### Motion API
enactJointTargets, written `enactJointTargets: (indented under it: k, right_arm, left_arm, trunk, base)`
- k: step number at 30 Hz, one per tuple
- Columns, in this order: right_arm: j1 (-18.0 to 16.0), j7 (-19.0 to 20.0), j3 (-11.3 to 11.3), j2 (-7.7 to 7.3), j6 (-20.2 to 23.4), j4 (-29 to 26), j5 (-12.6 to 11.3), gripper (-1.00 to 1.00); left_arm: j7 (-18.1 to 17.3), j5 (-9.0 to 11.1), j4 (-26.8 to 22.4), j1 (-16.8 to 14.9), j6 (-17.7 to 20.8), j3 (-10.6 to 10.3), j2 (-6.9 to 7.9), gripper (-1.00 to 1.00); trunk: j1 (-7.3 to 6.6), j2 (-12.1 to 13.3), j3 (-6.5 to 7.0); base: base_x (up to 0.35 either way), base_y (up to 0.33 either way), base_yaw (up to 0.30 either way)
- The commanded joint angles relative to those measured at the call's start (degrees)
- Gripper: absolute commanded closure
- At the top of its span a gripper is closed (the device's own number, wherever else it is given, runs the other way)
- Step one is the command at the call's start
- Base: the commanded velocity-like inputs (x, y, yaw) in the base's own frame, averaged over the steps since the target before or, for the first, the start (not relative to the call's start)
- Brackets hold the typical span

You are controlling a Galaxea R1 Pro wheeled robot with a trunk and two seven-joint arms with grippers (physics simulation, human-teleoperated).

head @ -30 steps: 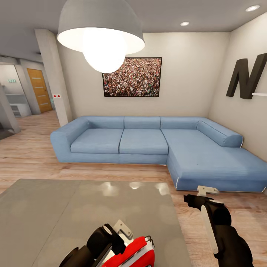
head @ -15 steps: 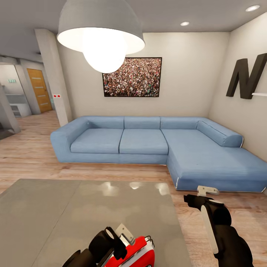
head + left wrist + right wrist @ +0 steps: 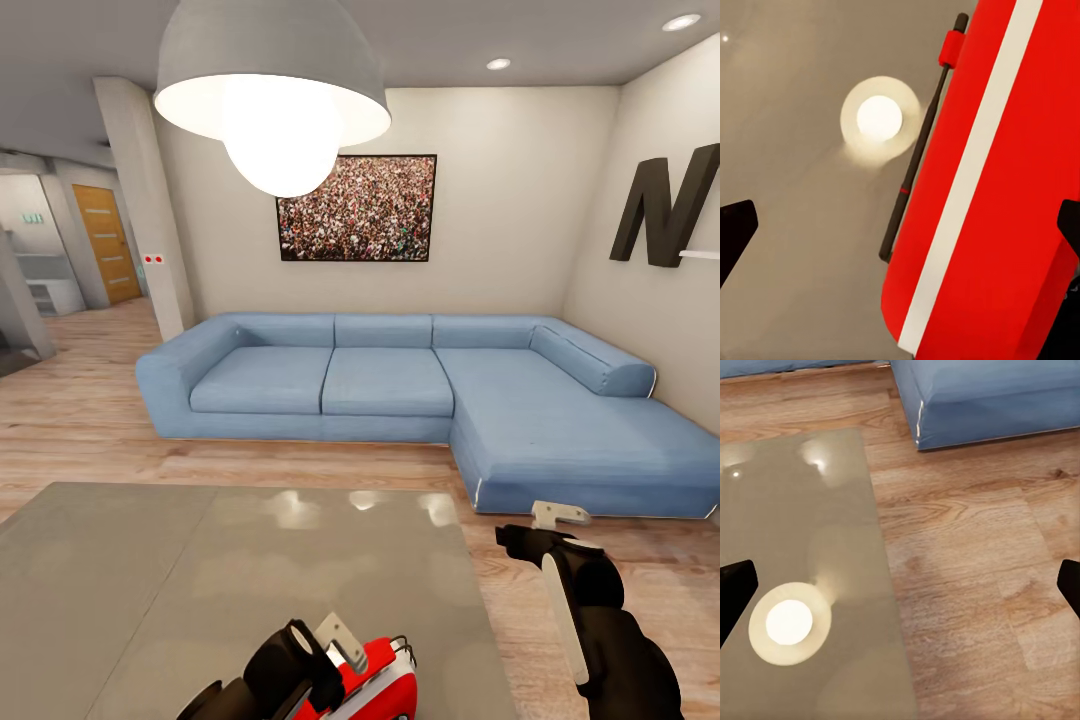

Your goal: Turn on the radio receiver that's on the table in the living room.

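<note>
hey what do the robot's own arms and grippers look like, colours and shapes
Both arms are chunky, rounded glossy black segments. The right arm carries a long white stripe and ends in a black gripper. The left gripper has similar black, tapered fingers. No cables are visible.

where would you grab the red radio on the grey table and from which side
Judging by its pose, take the radio receiver across its flat red body, coming from above. It lies on the table with a broad face up, and the left gripper hovers over it with fingers spread wide. The thin antenna along one edge looks too slender and close to the tabletop for a firm hold.
</note>
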Motion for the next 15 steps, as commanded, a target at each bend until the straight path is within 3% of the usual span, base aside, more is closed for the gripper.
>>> enactJointTargets:
  k: [1, 9, 15]
  right_arm:
    - [0.0, 0.0, 0.0, 0.0, 0.0, 0.0, 0.0, -1.0]
    - [0.0, 0.0, 0.0, 0.0, 0.0, 0.0, 0.0, -1.0]
    - [0.0, 0.0, 0.0, 0.0, 0.0, 0.0, 0.0, -1.0]
  left_arm:
    - [0.0, 0.0, 0.1, 0.0, 0.0, 0.0, 0.0, -1.0]
    - [0.0, 0.0, 1.1, 0.0, 0.0, -1.8, -0.09, -1.0]
    - [0.0, 0.0, 1.6, 0.0, 0.0, -2.1, -0.2, -1.0]
  trunk:
    - [0.0, 0.0, 0.0]
    - [0.0, 0.0, 0.0]
    - [0.0, 0.0, 0.0]
  base:
    - [0.0, 0.0, 0.0]
    - [0.0, 0.0, 0.0]
    - [0.0, 0.0, 0.0]
